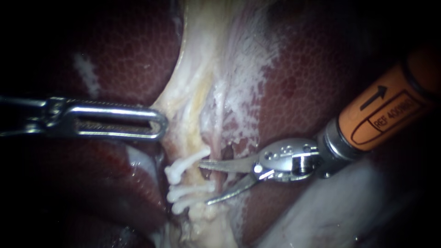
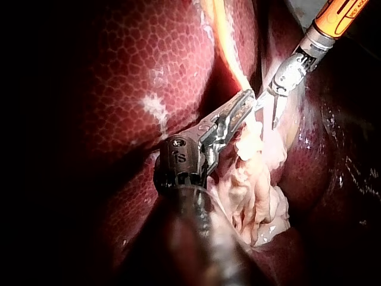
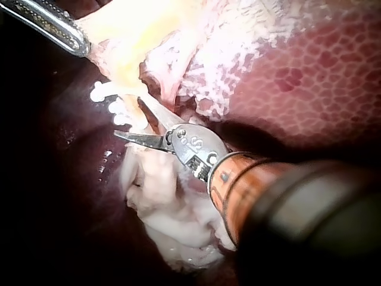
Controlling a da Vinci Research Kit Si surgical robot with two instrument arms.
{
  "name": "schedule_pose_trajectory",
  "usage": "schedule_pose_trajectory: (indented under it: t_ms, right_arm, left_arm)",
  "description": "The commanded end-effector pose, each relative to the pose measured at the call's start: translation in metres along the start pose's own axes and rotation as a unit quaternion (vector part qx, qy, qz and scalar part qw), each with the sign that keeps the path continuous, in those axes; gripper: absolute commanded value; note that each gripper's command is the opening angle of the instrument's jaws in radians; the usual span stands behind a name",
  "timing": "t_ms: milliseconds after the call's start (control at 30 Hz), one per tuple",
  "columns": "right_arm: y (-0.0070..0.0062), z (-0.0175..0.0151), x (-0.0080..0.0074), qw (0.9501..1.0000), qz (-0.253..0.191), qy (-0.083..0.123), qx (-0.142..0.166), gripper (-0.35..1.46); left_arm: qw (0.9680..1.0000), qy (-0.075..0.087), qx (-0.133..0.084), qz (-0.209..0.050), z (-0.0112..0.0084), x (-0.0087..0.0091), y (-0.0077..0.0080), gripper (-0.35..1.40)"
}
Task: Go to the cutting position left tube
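So this looked like the tail end of the approach. The right instrument (image 1: 204, 181) had its two blades spread wide with nothing between them, tips parked just beside the white clips (image 1: 186, 183) on the left tube (image 1: 196, 177). As far as I could tell, that's the pale strand running down through the clips, with one clip above and two close together below. The upper blade sat about level with the top clip and the lower blade reached toward the bottom pair, so the opening was roughly lined up with the gap between them. The left instrument (image 1: 158, 123) was clamped on the edge of the pale tissue (image 1: 193, 92) higher up, over the liver (image 1: 128, 50), apparently keeping things taut. My read is that the next move needed only a small push forward so the tube sits properly between the blades, in the gap between clips and not on one.
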Motion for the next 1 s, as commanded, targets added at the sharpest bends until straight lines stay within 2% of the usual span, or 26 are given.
schedule_pose_trajectory:
  t_ms: [33, 233, 733, 1000]
  right_arm:
    - [0.0000, 0.0001, 0.0000, 1.0000, 0.000, 0.001, 0.000, 1.10]
    - [-0.0001, 0.0009, 0.0005, 1.0000, -0.001, 0.001, 0.002, 1.10]
    - [-0.0017, 0.0031, 0.0024, 0.9993, 0.000, 0.004, 0.038, 1.05]
    - [-0.0014, 0.0044, 0.0031, 0.9986, -0.001, 0.008, 0.051, 1.00]
  left_arm:
    - [1.0000, 0.000, 0.000, 0.000, 0.0000, 0.0000, 0.0000, -0.35]
    - [1.0000, 0.000, 0.000, 0.000, 0.0000, 0.0000, 0.0000, -0.35]
    - [1.0000, 0.000, 0.000, 0.000, 0.0001, 0.0000, 0.0001, -0.35]
    - [1.0000, 0.000, 0.000, 0.000, 0.0002, 0.0001, 0.0002, -0.35]
